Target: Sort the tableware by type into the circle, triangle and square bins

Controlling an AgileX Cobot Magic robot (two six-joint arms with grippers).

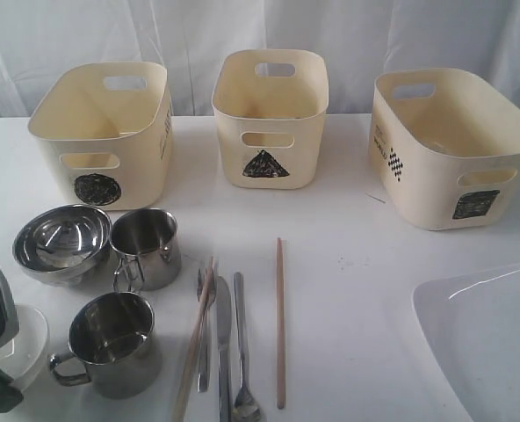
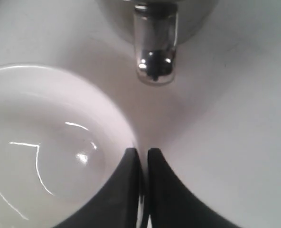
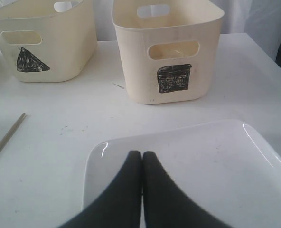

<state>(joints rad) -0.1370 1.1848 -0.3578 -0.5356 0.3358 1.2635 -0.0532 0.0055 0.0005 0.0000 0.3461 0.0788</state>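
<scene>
Left wrist view: the left gripper (image 2: 141,151) has its jaws nearly together, seemingly pinching the rim of the round white plate (image 2: 45,142), just beside a steel mug (image 2: 154,52) (light, stiff, glossy plastic; the thin rim is the only hold and may slip). Also the right gripper (image 3: 141,154) is closed, empty, over a square plate (image 3: 202,156); the square bin (image 3: 171,52) stands beyond.

surface: table (image 1: 348,246) | on it: bins (image 1: 269,132), bowl (image 1: 62,242), mugs (image 1: 150,251), cutlery (image 1: 223,343) (chopsticks (image 1: 280,325) too), small plate (image 1: 32,343), big plate (image 1: 488,343)
</scene>
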